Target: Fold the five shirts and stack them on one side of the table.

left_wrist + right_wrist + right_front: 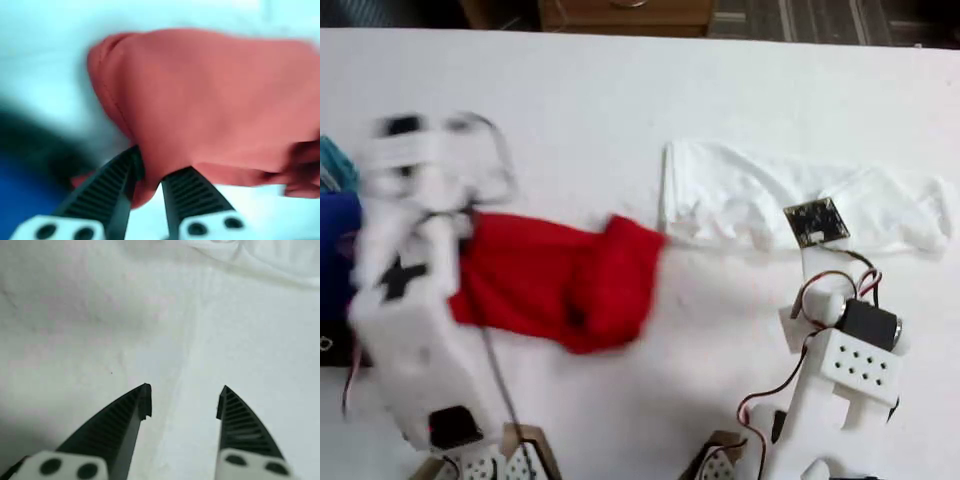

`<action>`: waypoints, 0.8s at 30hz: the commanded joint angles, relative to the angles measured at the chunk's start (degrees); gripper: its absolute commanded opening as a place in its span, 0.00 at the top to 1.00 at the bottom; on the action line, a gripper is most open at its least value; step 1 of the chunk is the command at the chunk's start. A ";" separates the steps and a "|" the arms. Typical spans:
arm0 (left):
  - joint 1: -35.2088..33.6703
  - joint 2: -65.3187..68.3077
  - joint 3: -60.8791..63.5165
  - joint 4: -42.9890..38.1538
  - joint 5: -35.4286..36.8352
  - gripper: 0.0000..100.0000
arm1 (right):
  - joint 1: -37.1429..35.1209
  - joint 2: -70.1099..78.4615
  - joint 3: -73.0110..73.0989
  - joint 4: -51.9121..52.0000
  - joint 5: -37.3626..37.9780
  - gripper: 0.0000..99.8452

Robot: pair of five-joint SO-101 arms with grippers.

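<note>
The left gripper (pixel 150 167) is nearest to its wrist camera. Its two ribbed fingers (pixel 117 182) are clenched on a bunched edge of the red shirt (pixel 210 100), with a fold of the cloth pinched between them. In the high view the red shirt (pixel 560 285) lies crumpled on the white bench (pixel 620 80), left of the middle. One end is under the left arm. The other end is just beside the white shirt (pixel 750 195), perhaps touching it, and that shirt is spread in a loose band toward the far right. At the left edge of the bench are a blue garment (pixel 335 250) and, beyond it, a teal garment (pixel 332 165); I judge that this is the side for the stack. The right gripper (pixel 184 400) hangs released above the bare bench near the white shirt, its fingers well apart with nothing between them.

The red shirt is light and completely soft, so I expect it will sag and drag rather than keep any shape. A grasp in the middle would only make a bundle. It seems better to take hold at the hem corners or the shoulder seams — thicker places that slip less — and to let the bench carry the rest during the fold.
</note>
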 commanded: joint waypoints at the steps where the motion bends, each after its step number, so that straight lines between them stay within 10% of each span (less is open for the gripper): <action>1: -12.48 -23.12 -6.20 -0.88 -4.84 0.98 | 0.48 -0.13 -0.18 -0.22 0.09 0.79; 10: -35.96 -34.37 -5.41 -20.75 -12.75 0.98 | 0.31 -0.13 -0.18 -0.22 0.00 0.79; 24: -57.67 -2.73 -9.63 -51.25 -6.59 0.98 | 0.48 -0.22 -0.18 0.04 0.00 0.79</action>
